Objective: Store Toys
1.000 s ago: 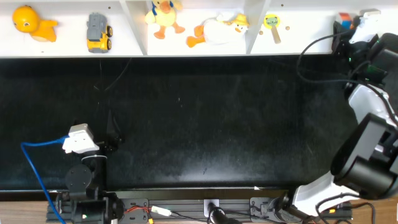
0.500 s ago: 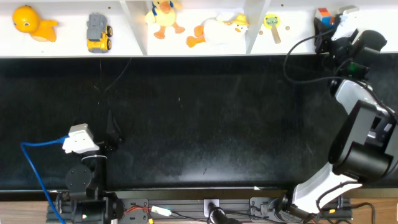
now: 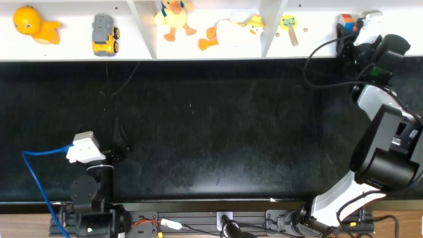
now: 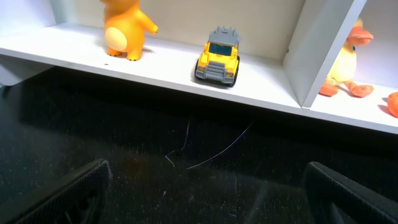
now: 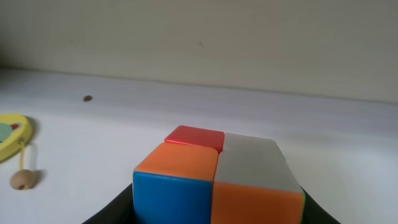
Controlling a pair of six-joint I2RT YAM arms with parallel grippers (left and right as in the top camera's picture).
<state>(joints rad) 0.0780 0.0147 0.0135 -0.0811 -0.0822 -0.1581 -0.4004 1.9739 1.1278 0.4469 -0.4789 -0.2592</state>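
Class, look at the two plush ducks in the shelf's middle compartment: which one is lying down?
The white duck. It is sprawled on its side with its orange feet towards the yellow duck, which sits upright.

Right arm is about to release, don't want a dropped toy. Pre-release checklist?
1. Multicoloured puzzle cube gripped by the right gripper: ok, a finger sits on each side of it.
2. Cube inside the rightmost white shelf compartment: ok, the shelf floor and back wall surround it.
3. Cube's underside resting on the shelf floor: cannot tell, the contact is hidden.
4. Yellow round paddle toy out of the drop spot: ok, it lies apart from the cube in the same compartment.
5. Left gripper out of the way: ok, open over the black tabletop, facing the far-left compartments.
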